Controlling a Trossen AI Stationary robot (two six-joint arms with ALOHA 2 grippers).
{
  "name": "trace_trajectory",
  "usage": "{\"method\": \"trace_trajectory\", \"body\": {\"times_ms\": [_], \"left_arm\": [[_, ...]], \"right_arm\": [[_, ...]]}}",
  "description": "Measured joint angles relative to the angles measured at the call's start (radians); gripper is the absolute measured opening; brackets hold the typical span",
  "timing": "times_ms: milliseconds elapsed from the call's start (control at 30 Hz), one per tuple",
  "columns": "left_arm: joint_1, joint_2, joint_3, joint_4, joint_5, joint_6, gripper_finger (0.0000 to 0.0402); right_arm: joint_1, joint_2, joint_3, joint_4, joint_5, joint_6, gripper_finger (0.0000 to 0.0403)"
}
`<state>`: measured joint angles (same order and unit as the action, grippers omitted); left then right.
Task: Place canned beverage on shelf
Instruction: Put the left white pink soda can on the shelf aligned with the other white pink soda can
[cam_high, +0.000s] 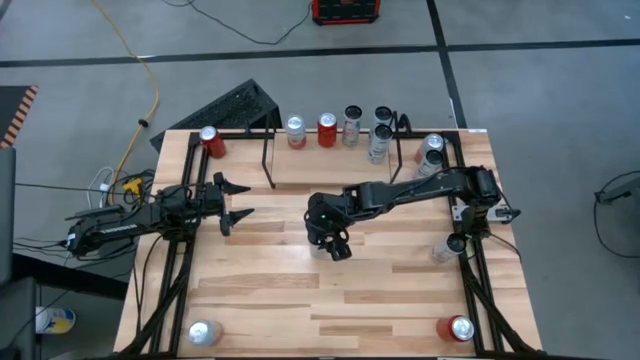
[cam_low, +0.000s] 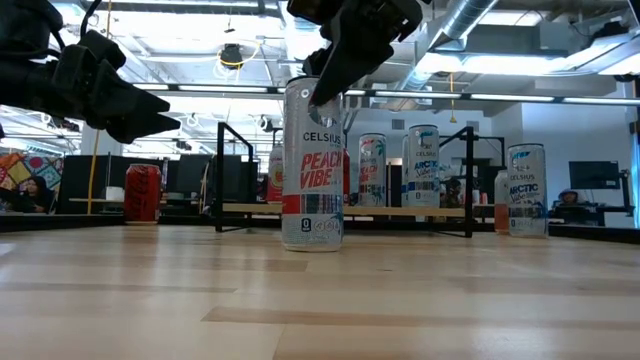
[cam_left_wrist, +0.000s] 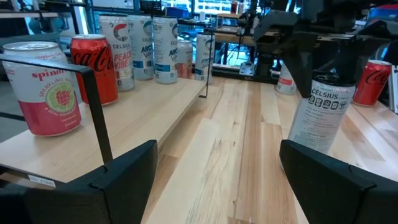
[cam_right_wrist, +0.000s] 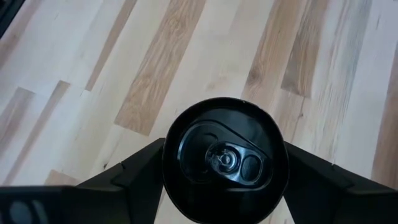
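Directly beneath the right gripper (cam_high: 331, 243) stands the canned beverage (cam_high: 322, 247), fingers either side, contact unclear; low view: white Celsius can (cam_low: 312, 165), red "Peach Vibe" lettering, upright; beyond it the shelf (cam_low: 345, 209) carries several cans; left gripper (cam_left_wrist: 214, 180) open, facing it.

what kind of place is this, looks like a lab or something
Probably a robotics lab or workshop in an open industrial space. Two robot arms work at a wood table with cans lined on a small shelf, exposed ducts run overhead, and cables trail over a concrete floor.
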<state>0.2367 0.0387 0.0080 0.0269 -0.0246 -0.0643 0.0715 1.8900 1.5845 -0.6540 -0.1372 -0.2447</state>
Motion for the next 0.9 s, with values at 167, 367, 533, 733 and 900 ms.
{"method": "trace_trajectory", "body": {"times_ms": [167,367,533,733,900], "left_arm": [[0.000,0.000,0.000,0.000,0.000,0.000,0.0323],[0.000,0.000,0.000,0.000,0.000,0.000,0.0323],[0.000,0.001,0.000,0.001,0.000,0.000,0.0323],[0.000,0.000,0.000,0.000,0.000,0.000,0.0323],[0.000,0.000,0.000,0.001,0.000,0.000,0.0323]], "right_arm": [[0.000,-0.002,0.017,-0.025,0.004,-0.007,0.0290],[-0.015,-0.091,0.036,-0.053,0.060,-0.060,0.0288],[-0.081,-0.203,0.037,-0.101,0.092,-0.086,0.0287],[-0.218,-0.304,0.038,-0.157,0.114,-0.126,0.0286],[-0.347,-0.294,0.038,-0.195,0.114,-0.186,0.0286]]}}
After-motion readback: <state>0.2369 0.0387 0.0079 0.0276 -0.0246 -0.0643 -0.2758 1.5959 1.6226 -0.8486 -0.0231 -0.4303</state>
